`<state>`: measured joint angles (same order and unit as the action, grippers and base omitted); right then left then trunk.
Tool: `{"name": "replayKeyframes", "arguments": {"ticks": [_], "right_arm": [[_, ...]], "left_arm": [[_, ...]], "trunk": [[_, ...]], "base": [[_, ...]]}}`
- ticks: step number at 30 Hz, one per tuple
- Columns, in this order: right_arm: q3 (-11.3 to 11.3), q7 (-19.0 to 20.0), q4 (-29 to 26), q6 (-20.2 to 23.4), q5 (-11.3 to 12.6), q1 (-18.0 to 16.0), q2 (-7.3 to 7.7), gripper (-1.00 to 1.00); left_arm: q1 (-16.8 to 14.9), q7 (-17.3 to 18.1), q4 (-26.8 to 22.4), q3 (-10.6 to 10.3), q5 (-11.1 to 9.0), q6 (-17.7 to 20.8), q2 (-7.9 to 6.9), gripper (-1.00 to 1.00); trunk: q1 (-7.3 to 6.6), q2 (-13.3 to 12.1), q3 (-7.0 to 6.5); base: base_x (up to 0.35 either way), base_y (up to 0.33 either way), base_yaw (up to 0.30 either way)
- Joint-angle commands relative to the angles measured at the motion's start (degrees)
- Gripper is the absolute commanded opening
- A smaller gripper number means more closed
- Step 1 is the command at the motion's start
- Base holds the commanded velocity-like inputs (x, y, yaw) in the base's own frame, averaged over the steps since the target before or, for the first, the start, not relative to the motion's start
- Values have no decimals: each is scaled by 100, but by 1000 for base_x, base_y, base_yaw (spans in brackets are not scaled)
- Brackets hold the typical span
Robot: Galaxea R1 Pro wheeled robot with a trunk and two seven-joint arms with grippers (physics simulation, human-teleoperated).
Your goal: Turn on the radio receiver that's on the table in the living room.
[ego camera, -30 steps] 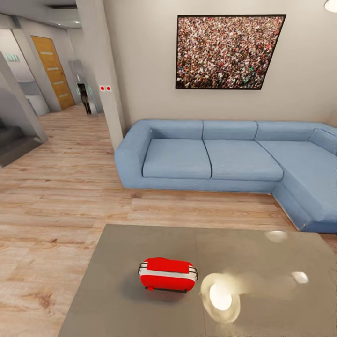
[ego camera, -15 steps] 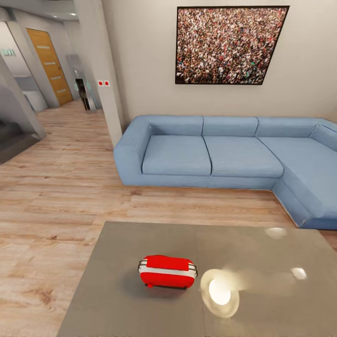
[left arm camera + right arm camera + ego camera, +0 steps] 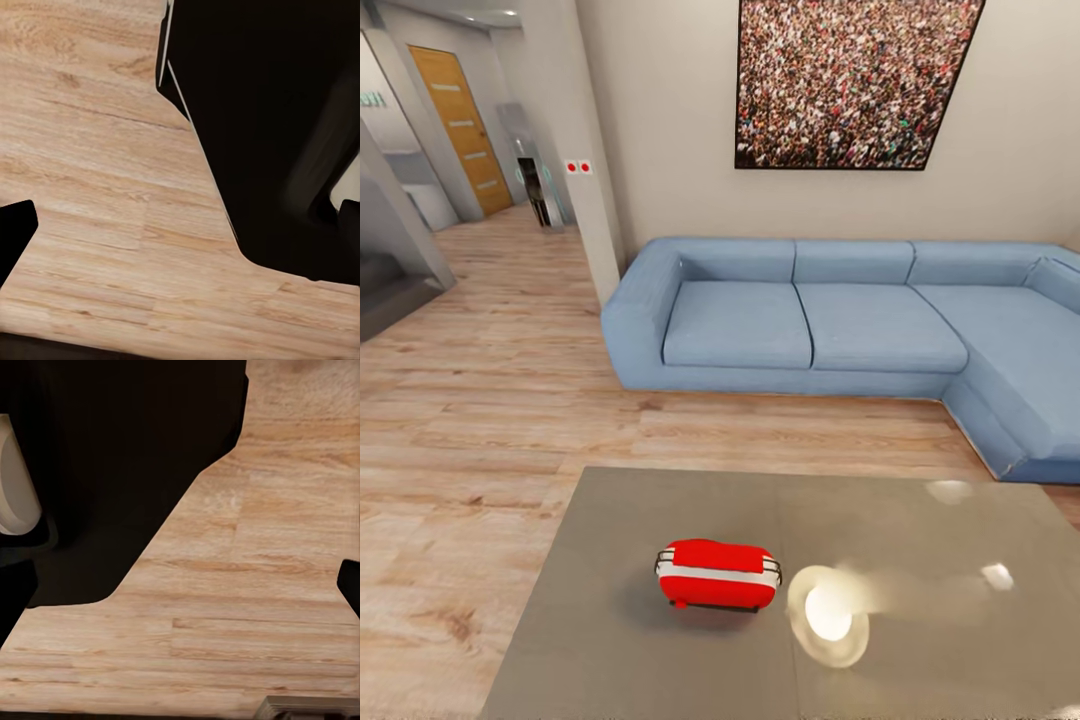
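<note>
Grippers: both hang low beside the dark robot base point(image 3: 270, 127), wrist views aimed at plank floor point(image 3: 262, 585); jaw opening cannot be told, nothing seen held. Radio receiver point(image 3: 717, 574): upright on the table point(image 3: 610, 650), near its front-left, well out of reach for now. Lamp glare point(image 3: 828, 613) just beside it. Blue sofa point(image 3: 840, 330) and crowd picture point(image 3: 850, 85) beyond; nothing blocks the radio's face

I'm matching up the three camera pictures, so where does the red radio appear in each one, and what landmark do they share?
Head view: the red radio sits on the grey table, low and just left of centre, beside a bright lamp reflection.
Left wrist view: not in this picture; dark robot body over wood plank floor.
Right wrist view: not in this picture; dark robot body over the same floor.
Shared landmark: the wood plank floor.
</note>
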<state>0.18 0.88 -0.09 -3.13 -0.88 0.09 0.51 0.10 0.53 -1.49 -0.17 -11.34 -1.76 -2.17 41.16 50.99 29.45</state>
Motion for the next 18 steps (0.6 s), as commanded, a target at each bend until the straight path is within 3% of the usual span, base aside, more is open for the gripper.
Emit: {"name": "replayKeyframes", "arguments": {"ticks": [1, 18], "right_arm": [[0, 0, 0, -1, 0, 0, 0, 100], [0, 0, 0, 5, 0, 0, -7, 100]], "left_arm": [[0, 0, 0, 0, 0, 0, -1, 100], [0, 0, 0, -1, 0, 0, -3, 100]], "trunk": [[0, 0, 10], [0, 0, 165]], "base": [[0, 0, 0], [0, 0, 0]]}}
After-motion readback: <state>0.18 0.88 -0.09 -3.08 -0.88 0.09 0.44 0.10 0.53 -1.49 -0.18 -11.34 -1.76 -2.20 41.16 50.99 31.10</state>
